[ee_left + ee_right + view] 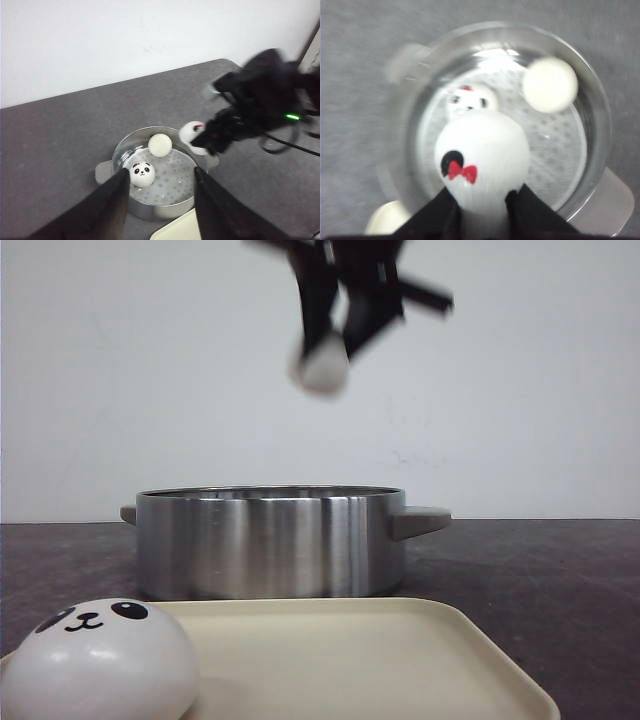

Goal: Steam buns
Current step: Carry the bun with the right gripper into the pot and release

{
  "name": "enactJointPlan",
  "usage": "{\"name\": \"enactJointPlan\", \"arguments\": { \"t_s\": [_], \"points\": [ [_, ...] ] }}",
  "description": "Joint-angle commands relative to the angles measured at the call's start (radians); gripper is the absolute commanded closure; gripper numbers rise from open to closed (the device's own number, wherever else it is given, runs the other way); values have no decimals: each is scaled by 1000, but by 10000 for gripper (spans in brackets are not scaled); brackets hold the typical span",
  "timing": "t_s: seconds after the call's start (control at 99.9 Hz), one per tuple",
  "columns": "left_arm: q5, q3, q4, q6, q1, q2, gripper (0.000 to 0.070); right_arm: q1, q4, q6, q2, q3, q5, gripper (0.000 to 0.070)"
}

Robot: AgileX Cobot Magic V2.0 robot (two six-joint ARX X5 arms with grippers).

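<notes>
The right claw (pixel 335 340) hung high above the pot (pixel 270 540), its fingers clamped on a bun (pixel 323 368); in the right wrist view that bun (pixel 482 160) filled the middle of the frame, showing a black spot and a small red bow, directly over the open pot (pixel 590 165). From the left wrist view the same bun (pixel 192 136) sat in the blurred right claw (pixel 202 140) just over the pot's rim (pixel 117 155). Two more buns lay on the perforated steamer plate (pixel 170 175) inside the pot: one face up with its panda eyes and smile showing (pixel 142 174), the other showing only a plain pale surface (pixel 160 145), the two apart from each other. A fourth bun (pixel 98 660) rested on the near left corner of the cream tray (pixel 400 660), face turned upward, the tray standing on the dark counter (pixel 560 570) just in front of the pot. The left claw (pixel 160 200) hovered above the pot's near side with its fingers (pixel 112 210) spread apart and nothing between them.
</notes>
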Motion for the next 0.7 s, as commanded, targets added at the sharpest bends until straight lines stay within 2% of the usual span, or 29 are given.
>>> {"name": "enactJointPlan", "arguments": {
  "t_s": [0.0, 0.1, 0.27, 0.32, 0.42, 0.47, 0.521, 0.691],
  "points": [
    [0, 9, 11, -2, -11, 11, 470, -3, 4, -13, 66, 16, -33, 694],
    [0, -10, 10, -2, -11, 11, 470, -20, 4, -15, 130, 16, -63, 694],
    [0, -38, 4, -2, -11, 11, 470, -24, -8, -13, 203, 16, -65, 677],
    [0, -42, 5, -2, -11, 11, 470, -24, -12, -12, 217, 16, -64, 594],
    [0, -47, 8, -2, -11, 11, 470, -24, -14, -12, 228, 16, -61, 260],
    [0, -48, 7, -2, -11, 11, 470, -24, -11, -11, 228, 16, -60, 157],
    [0, -48, 6, -2, -11, 11, 470, -24, -10, -11, 228, 16, -60, 126],
    [0, -48, 7, -2, -11, 11, 470, -25, -51, -15, 225, 29, -43, 119]
  ]
}}
